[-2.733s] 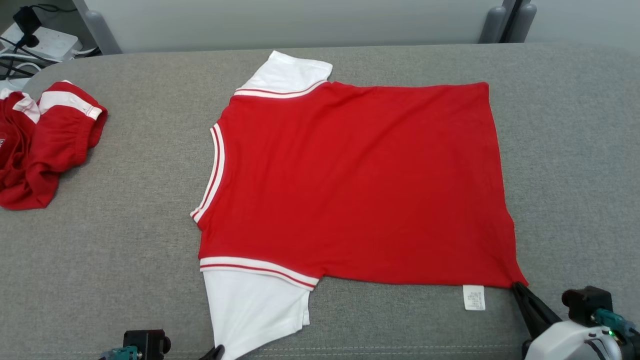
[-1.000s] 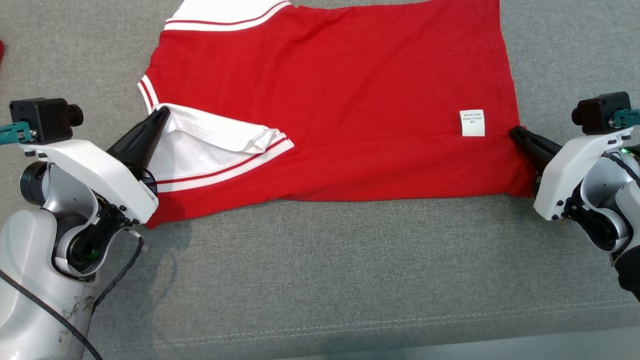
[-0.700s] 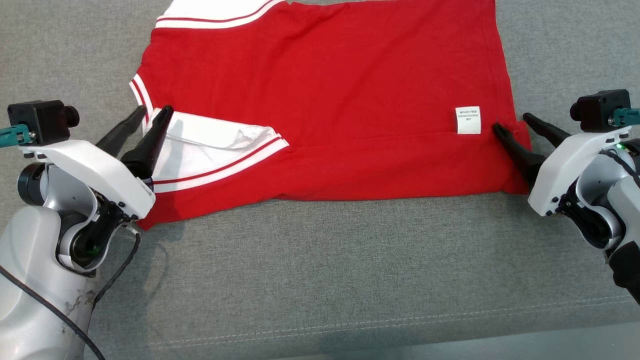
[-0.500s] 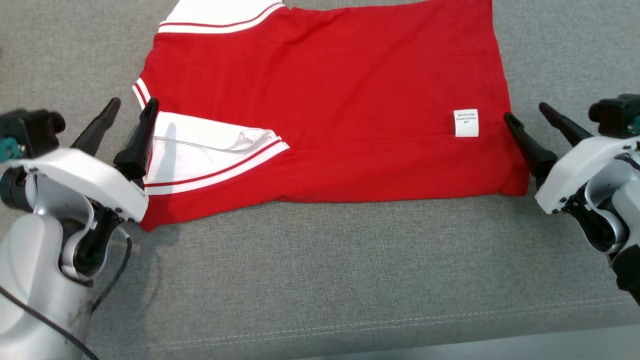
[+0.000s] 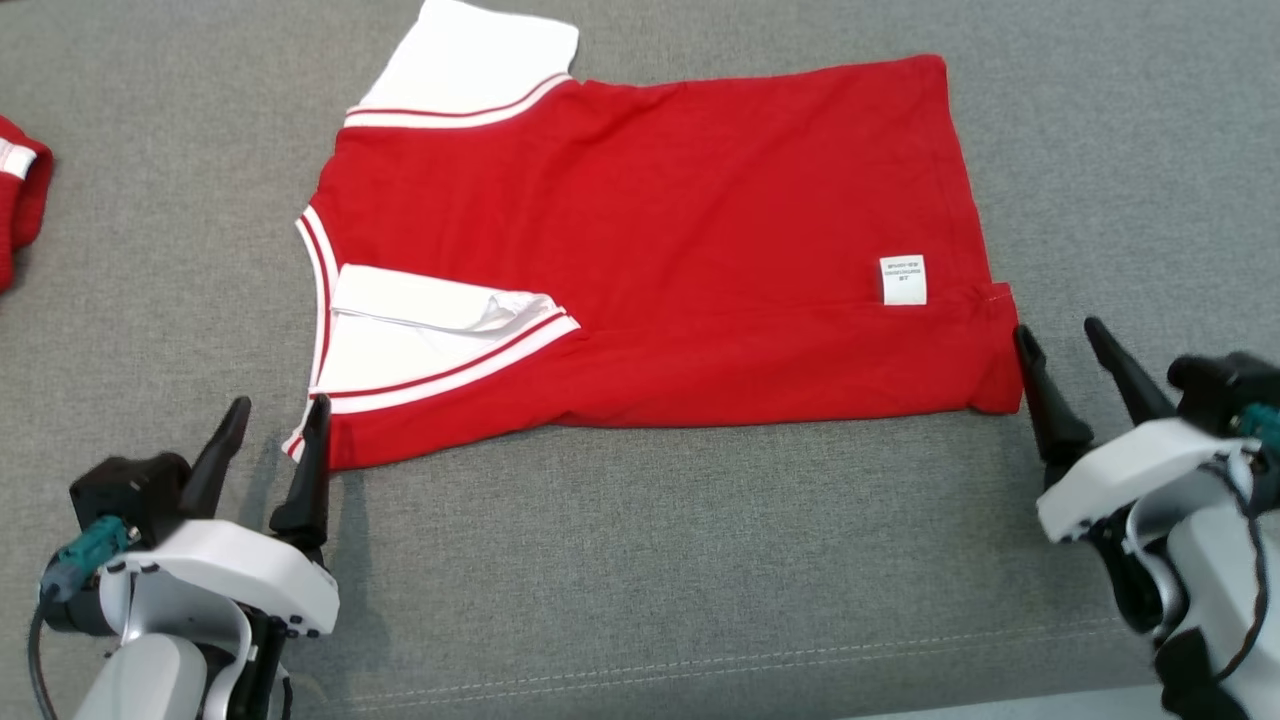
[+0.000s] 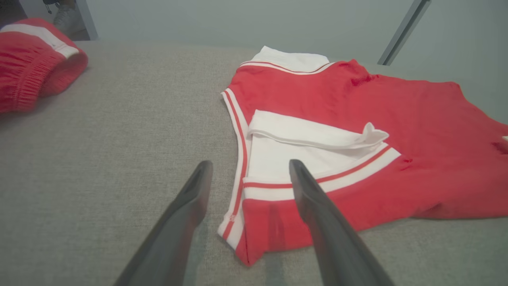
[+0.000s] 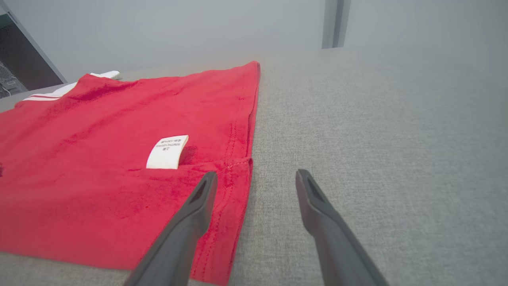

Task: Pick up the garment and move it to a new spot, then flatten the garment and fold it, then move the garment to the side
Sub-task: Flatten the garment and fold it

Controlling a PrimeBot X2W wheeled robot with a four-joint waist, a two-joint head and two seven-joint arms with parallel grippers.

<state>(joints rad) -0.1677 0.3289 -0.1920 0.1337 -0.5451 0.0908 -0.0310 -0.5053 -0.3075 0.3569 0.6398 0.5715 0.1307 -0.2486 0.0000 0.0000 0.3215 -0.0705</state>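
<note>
Cut off, unreadable
The other red clothing [image 5: 25, 215] runs off the head view's left edge; print on the white care label [image 5: 903, 279] of the garment [image 5: 650, 220] is too small to read.

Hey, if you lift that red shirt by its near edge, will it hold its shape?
Probably not: the shirt lies folded over itself, its near sleeve crumpled, so it should droop. It looks thin and flat, so likely light. Pushed, it may bunch on the textured grey cushion.

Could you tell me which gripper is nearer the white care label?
Right. The right gripper sits beside the label, off the shirt's edge; the left gripper is by the folded sleeve.
</note>
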